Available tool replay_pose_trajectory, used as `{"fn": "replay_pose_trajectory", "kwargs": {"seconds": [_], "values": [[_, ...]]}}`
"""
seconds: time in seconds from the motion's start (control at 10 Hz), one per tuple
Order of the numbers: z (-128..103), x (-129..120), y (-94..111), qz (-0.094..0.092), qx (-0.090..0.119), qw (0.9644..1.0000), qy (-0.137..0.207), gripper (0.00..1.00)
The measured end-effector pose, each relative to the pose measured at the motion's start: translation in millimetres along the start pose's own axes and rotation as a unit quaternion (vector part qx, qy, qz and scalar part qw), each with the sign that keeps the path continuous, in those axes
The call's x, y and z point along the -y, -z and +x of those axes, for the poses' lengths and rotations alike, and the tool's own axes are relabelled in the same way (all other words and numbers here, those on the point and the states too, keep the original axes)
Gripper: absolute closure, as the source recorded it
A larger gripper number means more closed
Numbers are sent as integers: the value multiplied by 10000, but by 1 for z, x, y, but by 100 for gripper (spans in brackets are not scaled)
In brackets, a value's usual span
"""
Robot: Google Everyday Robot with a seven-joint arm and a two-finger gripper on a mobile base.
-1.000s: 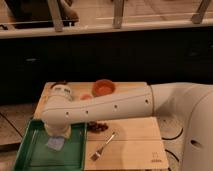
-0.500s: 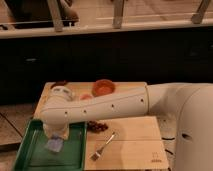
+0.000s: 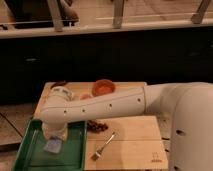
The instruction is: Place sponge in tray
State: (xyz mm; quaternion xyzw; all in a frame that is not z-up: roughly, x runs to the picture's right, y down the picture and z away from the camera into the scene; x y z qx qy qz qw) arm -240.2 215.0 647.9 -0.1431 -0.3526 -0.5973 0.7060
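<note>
The dark-green tray sits at the front left of the wooden table. The blue-grey sponge is over the tray's flat bottom, near its middle. My gripper hangs from the white arm that reaches in from the right, directly above the sponge and inside the tray's outline. Whether the sponge rests on the tray or hangs just above it I cannot tell.
An orange bowl stands at the back of the table. A fork lies to the right of the tray. A dark reddish-brown object lies by the tray's far right corner. A dark counter with railing posts runs behind.
The arm and gripper have dipped slightly lower over the tray, with the sponge staying under the gripper.
</note>
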Motion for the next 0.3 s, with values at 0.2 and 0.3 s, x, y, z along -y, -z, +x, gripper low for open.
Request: {"fn": "replay_pose_trajectory", "kwargs": {"seconds": [0.2,0.3], "values": [[-1,3,-2,13,57,10000,78,63],[-2,3,-4,21,99,9999,120,60]]}}
